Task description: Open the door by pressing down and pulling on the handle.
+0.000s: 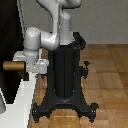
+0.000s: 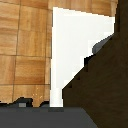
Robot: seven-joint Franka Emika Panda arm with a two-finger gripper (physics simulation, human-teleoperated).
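Note:
The door [image 1: 7,35] is a very dark panel at the exterior view's left edge, set in a white frame [image 1: 21,22]. The tan handle [image 1: 12,65] sticks out from it as a short horizontal bar. My gripper [image 1: 23,69] is at the handle's free end, touching or nearly touching it, with the white hand just behind. Its fingers are too small and dark to tell how they stand. In the wrist view a white panel [image 2: 75,55] lies over wooden floor [image 2: 22,50], with a dark brown shape [image 2: 102,85] covering the lower corner.
The black robot pedestal [image 1: 65,70] stands on spread feet on the wooden floor [image 1: 107,75], right beside the white frame's lower part [image 1: 17,100]. The arm's links bend overhead from the pedestal toward the door.

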